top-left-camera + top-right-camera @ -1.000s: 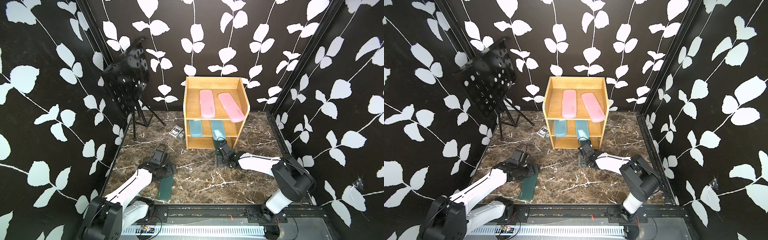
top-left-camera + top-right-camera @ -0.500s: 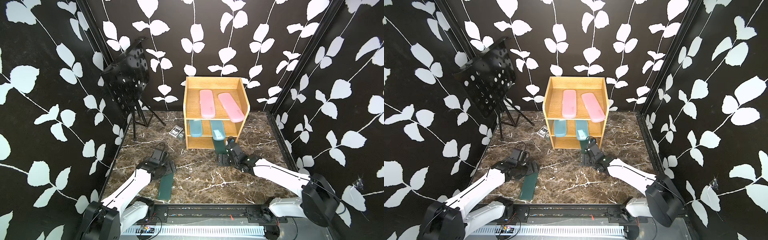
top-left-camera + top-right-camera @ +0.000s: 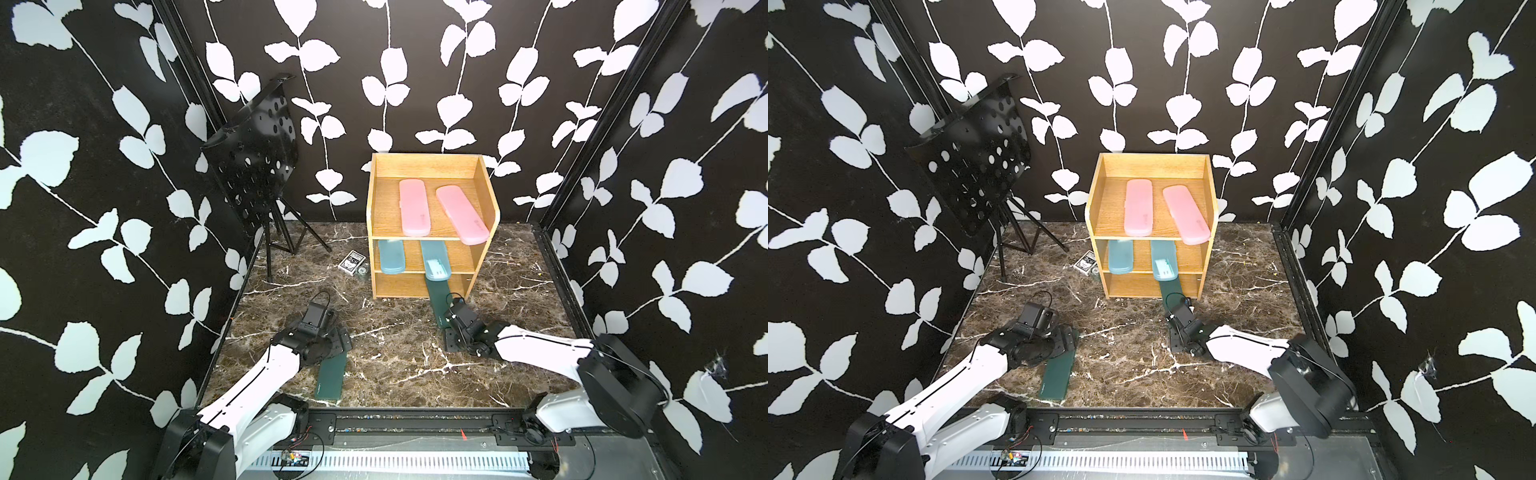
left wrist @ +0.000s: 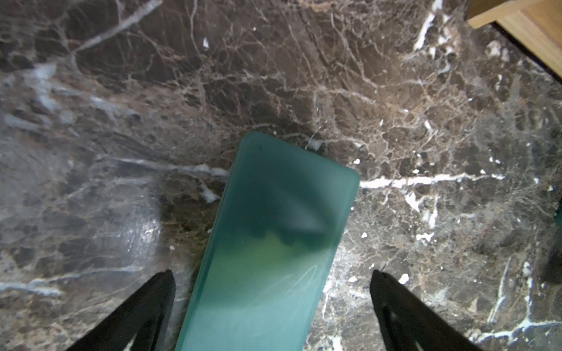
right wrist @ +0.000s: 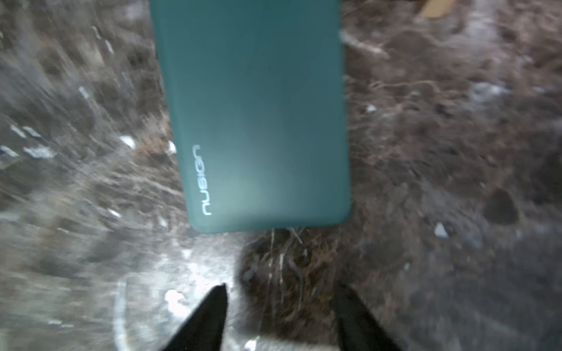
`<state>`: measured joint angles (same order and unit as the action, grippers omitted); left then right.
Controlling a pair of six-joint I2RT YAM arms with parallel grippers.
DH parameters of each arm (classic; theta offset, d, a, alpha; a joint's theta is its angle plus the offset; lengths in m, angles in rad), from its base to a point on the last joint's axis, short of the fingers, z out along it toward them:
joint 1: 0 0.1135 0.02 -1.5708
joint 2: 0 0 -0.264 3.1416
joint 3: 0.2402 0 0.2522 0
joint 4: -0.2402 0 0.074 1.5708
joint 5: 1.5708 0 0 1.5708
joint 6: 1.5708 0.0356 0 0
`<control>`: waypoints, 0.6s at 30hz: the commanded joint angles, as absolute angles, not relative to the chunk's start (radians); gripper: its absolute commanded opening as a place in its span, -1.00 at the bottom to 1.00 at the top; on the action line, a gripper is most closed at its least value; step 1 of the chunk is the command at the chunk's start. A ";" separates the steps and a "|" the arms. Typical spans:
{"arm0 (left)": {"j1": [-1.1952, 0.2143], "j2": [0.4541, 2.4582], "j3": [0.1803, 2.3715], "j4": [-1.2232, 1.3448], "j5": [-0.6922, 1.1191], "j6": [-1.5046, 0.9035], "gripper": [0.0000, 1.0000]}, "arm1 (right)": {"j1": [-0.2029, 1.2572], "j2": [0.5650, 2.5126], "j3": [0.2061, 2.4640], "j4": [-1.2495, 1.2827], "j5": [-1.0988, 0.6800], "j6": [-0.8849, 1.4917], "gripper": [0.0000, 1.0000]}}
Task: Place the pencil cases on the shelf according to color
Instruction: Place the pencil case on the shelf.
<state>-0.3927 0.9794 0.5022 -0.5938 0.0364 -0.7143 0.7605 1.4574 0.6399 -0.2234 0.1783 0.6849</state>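
The shelf (image 3: 384, 208) stands at the back, with two pink pencil cases (image 3: 414, 206) (image 3: 461, 214) on its top tier. Two blue ones (image 3: 391, 257) (image 3: 435, 260) lie on the middle tier. A dark green case (image 3: 437, 295) lies with its far end in the bottom tier and its near end on the floor. My right gripper (image 5: 282, 286) is open and empty just short of that near end (image 5: 258, 121). Another dark green case (image 3: 330, 376) lies on the floor at the front left. My left gripper (image 4: 270, 273) is open astride its far end (image 4: 282, 212), and neither finger touches it.
A black perforated music stand (image 3: 253, 162) on a tripod stands at the back left. A small playing-card box (image 3: 352, 262) lies on the marble floor left of the shelf. Black leaf-patterned walls close in both sides and the back.
My right gripper has drawn back a little from the shelf, away from the green case's near end, and its jaws have narrowed. The left arm has hardly moved.
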 commanded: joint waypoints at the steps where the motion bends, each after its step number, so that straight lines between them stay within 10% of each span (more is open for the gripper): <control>1: -0.402 0.963 0.477 -0.612 0.035 -0.708 0.97 | 0.767 1.524 0.704 -0.184 0.233 0.699 -0.01; 18: -0.422 0.971 0.449 -0.601 0.040 -0.726 0.97 | 0.706 1.592 0.904 -0.247 0.336 0.602 0.06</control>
